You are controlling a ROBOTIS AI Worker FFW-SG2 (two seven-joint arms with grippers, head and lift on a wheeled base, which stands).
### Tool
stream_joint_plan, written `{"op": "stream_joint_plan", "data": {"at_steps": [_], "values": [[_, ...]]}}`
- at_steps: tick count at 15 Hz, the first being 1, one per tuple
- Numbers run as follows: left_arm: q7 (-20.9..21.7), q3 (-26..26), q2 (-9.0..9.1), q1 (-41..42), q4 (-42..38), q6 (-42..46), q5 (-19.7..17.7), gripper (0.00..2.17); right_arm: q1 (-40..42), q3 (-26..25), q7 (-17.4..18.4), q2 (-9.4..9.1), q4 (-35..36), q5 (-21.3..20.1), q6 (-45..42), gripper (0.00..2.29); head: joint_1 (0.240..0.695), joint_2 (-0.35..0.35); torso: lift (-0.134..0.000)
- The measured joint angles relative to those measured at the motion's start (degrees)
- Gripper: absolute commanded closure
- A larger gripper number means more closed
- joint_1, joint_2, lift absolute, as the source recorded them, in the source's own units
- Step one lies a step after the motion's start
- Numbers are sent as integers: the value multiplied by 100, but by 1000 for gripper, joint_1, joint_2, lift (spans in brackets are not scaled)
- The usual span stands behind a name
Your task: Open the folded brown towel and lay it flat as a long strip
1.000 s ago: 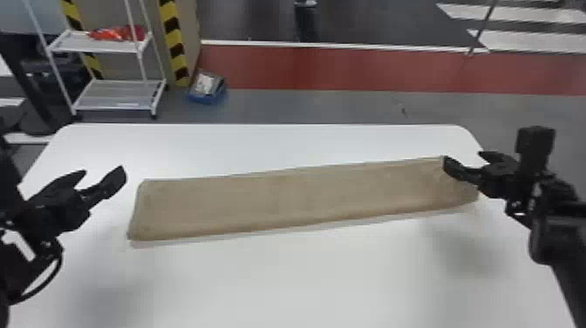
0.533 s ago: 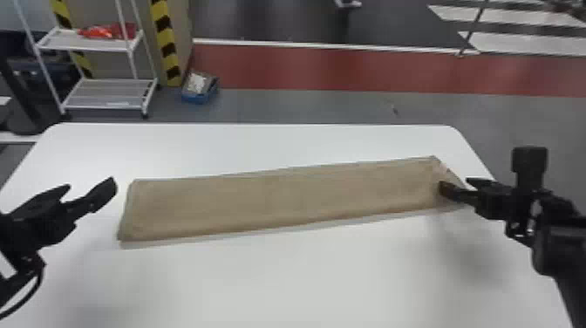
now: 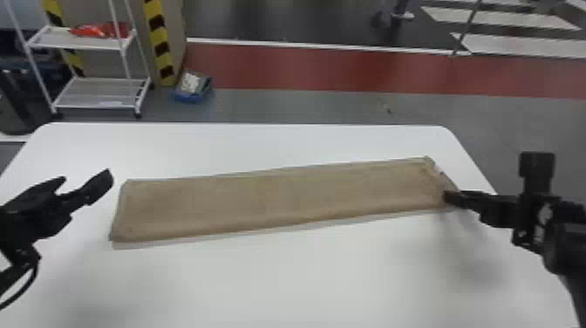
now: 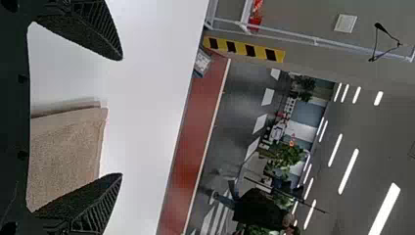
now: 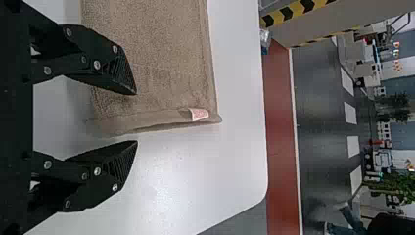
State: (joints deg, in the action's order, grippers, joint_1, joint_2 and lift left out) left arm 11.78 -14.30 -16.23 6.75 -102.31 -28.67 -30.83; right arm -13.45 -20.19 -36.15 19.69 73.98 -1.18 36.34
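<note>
Nearest, the left tool point(image 3: 86, 179) hangs with its fingers apart just beside the left end of the brown towel point(image 3: 279, 196), while the right tool point(image 3: 449, 198), also parted, is at its right end. The towel lies as a long, slightly slanted strip across the white desk point(image 3: 287, 279). Beyond, a blue box point(image 3: 192, 97) and a white rack point(image 3: 93, 104) stand on the floor point(image 3: 305, 107).
</note>
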Motion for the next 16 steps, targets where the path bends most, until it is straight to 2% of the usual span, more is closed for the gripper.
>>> {"op": "stream_joint_plan", "data": {"at_steps": [2, 4, 7, 10, 11, 12, 13, 16], "values": [[-7, 14, 5, -42, 0, 1, 11, 39, 43, -71, -153, 9, 245, 22, 375, 1332, 695, -112, -123], [-5, 22, 6, -50, 0, 3, 15, 39, 39, -125, -399, 94, 346, 24, 789, 1420, 695, -115, -123], [-9, 23, 10, -52, -19, 5, 16, 39, 84, -267, -603, 149, 531, 36, 1198, 1420, 695, -120, -123], [-8, 18, 16, -28, -111, -9, 16, 39, 339, -542, -625, 155, 1004, 150, 1551, 1416, 695, -133, -123], [-9, 20, 19, -18, -140, -11, 16, 39, 387, -604, -629, 171, 1101, 169, 1616, 1241, 695, -142, -123], [-9, 29, 25, -8, -161, -12, 17, 39, 419, -630, -622, 188, 1167, 174, 1641, 589, 695, -146, -123], [-9, 41, 29, -3, -173, -12, 17, 39, 428, -631, -575, 196, 1192, 159, 1578, 43, 695, -149, -123], [-9, 74, 26, 41, -236, -12, 30, 39, 361, -507, -486, 174, 1009, 119, 606, 22, 695, -154, -123]]}}
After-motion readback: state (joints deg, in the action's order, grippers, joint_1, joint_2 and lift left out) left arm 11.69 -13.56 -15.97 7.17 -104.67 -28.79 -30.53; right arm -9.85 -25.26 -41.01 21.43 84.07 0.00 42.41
